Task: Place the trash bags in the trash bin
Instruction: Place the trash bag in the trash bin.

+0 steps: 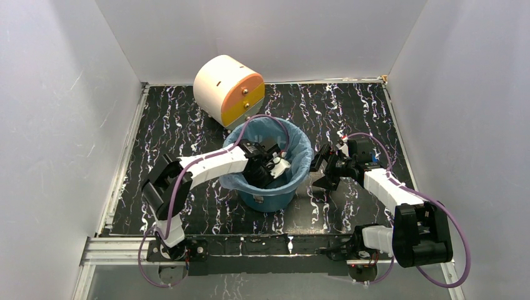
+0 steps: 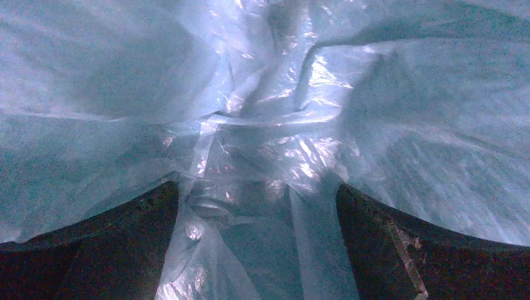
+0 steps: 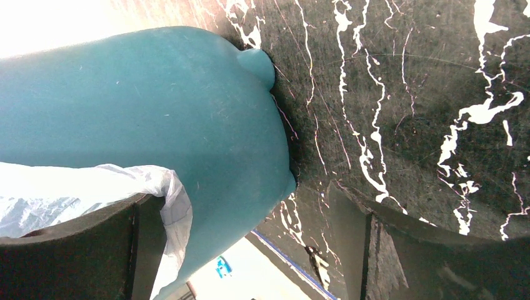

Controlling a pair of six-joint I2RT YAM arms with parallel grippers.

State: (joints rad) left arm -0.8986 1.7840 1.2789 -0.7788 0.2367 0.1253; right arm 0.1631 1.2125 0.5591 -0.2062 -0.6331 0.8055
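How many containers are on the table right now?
2: the teal trash bin at center, lined with the blue bag, and the cream-and-orange drum box behind it. None looks hidden.

Black, white-veined counter (image 1: 362, 106): teal trash bin (image 1: 269, 199) upright mid-counter, cream/orange drum-shaped box (image 1: 225, 87) just behind it.
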